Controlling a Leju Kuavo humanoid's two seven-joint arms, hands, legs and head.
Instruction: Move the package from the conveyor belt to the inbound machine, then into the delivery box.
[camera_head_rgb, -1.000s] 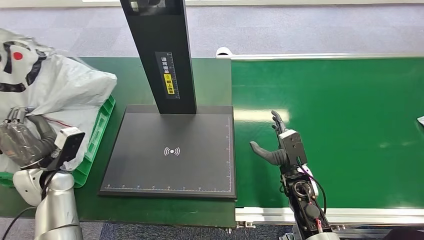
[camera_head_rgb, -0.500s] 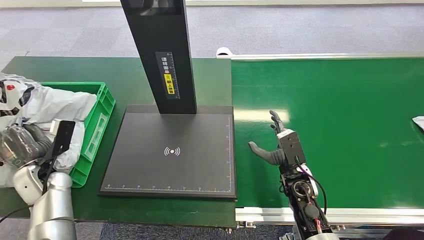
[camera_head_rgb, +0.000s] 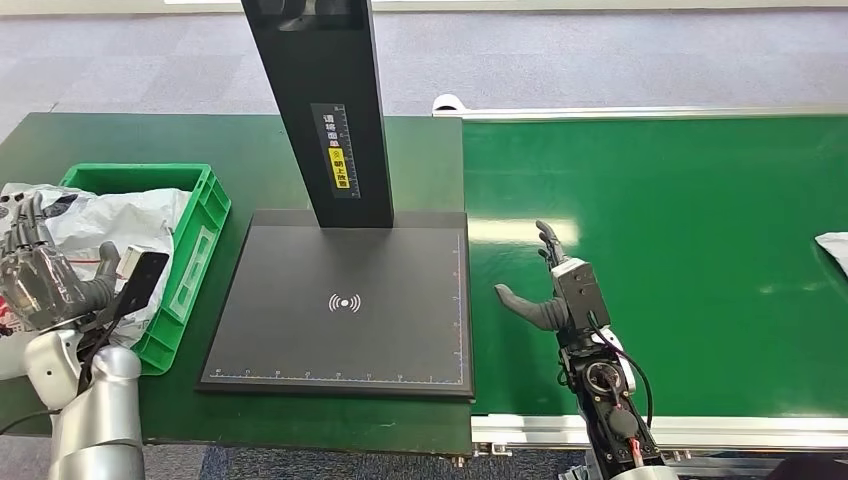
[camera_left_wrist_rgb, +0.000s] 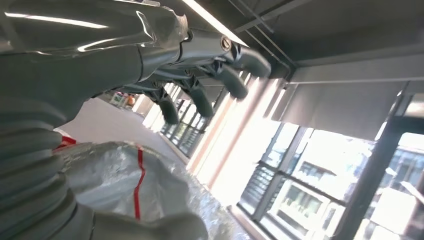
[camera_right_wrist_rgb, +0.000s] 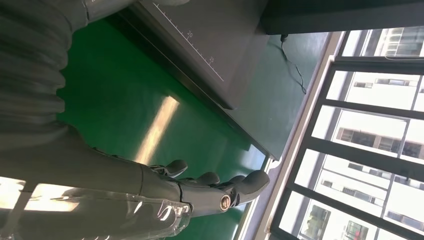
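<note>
One package lies in one green box; both hands' fingers spread, empty.

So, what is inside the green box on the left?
A white plastic package lies inside the green box, spilling over its near edge. The left hand hovers over it with fingers spread. The package covers the box floor, so anything beneath it is hidden.

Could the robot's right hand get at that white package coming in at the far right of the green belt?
Probably yes, with a long reach. The right hand is open above the conveyor belt, and bare belt lies between it and the white package at the picture's edge.
</note>
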